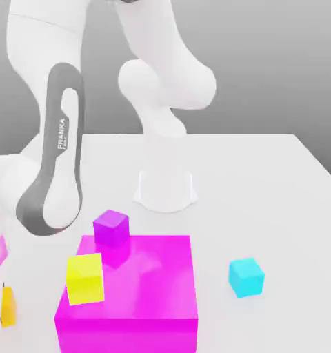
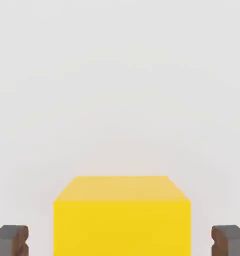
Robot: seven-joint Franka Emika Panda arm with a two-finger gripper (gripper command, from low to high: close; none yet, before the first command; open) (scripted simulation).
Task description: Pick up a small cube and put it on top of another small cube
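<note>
I see the small plain orange cube (image 1: 8, 307) at the lower left edge of the exterior view, on the white table (image 1: 278, 207), just beside the left side of the big glossy magenta block (image 1: 127, 296). The white arm (image 1: 58, 172) reaches down over that corner, and its lowest part runs out of the frame at the left edge, right above the orange cube.

From the hand view, the gripper (image 2: 120, 240) straddles this cube. One dark grey fingertip (image 2: 9, 240) stands on one side and its partner on the other. The jaws are spread: a strip of bare table shows between each fingertip and the cube's side, so neither pad is pressing on it. The cube sits squarely between them, flat on the table.

The small plain cyan cube (image 1: 246, 277) rests on the table in the lower right of the exterior view, apart from the magenta block's right side and well away from the orange cube, with the block between the two.

A small yellow cube (image 1: 84, 278) sits at the left edge of the magenta block's top face, toward the front. A small purple cube (image 1: 111, 227) stands at the block's back left corner. I cannot tell for certain whether it is on the top face or just behind it. The arm's round white base (image 1: 165, 189) stands on the table above the block, in the middle of the frame.
</note>
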